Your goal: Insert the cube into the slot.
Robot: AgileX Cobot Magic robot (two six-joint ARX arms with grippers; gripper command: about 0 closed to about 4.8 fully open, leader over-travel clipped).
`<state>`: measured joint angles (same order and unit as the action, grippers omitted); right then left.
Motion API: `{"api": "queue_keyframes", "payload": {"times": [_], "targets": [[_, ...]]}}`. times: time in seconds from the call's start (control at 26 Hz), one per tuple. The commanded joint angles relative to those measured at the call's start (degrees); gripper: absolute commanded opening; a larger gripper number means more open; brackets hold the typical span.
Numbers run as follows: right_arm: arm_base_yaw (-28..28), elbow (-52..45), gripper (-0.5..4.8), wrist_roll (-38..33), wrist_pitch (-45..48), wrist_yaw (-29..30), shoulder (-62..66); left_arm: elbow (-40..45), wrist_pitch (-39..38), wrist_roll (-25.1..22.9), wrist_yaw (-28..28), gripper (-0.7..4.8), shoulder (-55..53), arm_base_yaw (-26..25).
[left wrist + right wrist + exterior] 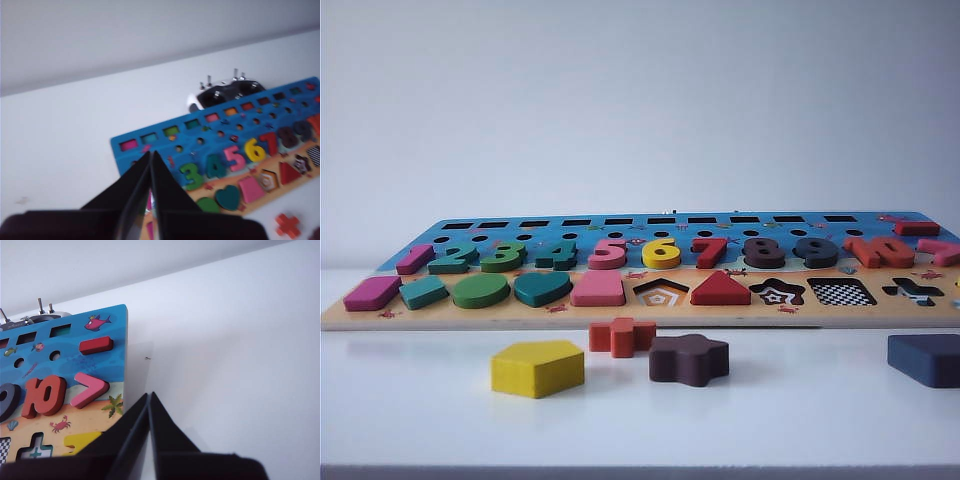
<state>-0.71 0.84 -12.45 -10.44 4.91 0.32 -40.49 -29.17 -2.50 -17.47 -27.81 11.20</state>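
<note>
Nearest, on the table: yellow pentagon [537,367], then the cube [926,359] at the far right, well short of the slot [841,292]; probably light, rigid and slick, best pinched across opposite flat edges; left gripper [150,159] and right gripper [149,400] both closed, empty.

The shape board [620,285] was viewed by the exterior camera from low at table height, close to its front edge, facing the back wall. From above the board's left end it was seen by the left wrist camera, and from above its right end by the right wrist camera. The board's number row was shared by all views.
</note>
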Motion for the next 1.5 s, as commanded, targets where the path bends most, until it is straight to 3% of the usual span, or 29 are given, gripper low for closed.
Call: {"api": "queue_keyframes", "payload": {"times": [0.04, 0.54, 0.77, 1.08, 1.5], "targets": [[0.0, -0.2, -0.01, -0.2, 0.5, 0.1, -0.2, -0.6, -3.1, 0.4, -6.0, 0.10, -0.2, 1.4], [0.1, 0.8, -0.01, -1.7, -0.3, 0.0, 0.7, -5.0, -15.9, -2.6, -18.9, 0.10, -4.9, 7.6], [1.0, 7.0, -0.01, -3.8, -1.2, 0.0, 13.0, -6.9, -16.9, -2.4, -23.2, 0.10, -6.8, 13.9], [10.9, 18.8, -0.01, -6.2, -4.0, 2.0, 30.1, -6.9, -18.7, -2.4, -26.4, 0.10, -7.2, 17.2], [24.6, 35.1, -0.01, -5.9, -20.6, 4.4, 45.7, -6.6, -15.0, -2.6, -25.6, 0.10, -8.4, 15.5]]}}
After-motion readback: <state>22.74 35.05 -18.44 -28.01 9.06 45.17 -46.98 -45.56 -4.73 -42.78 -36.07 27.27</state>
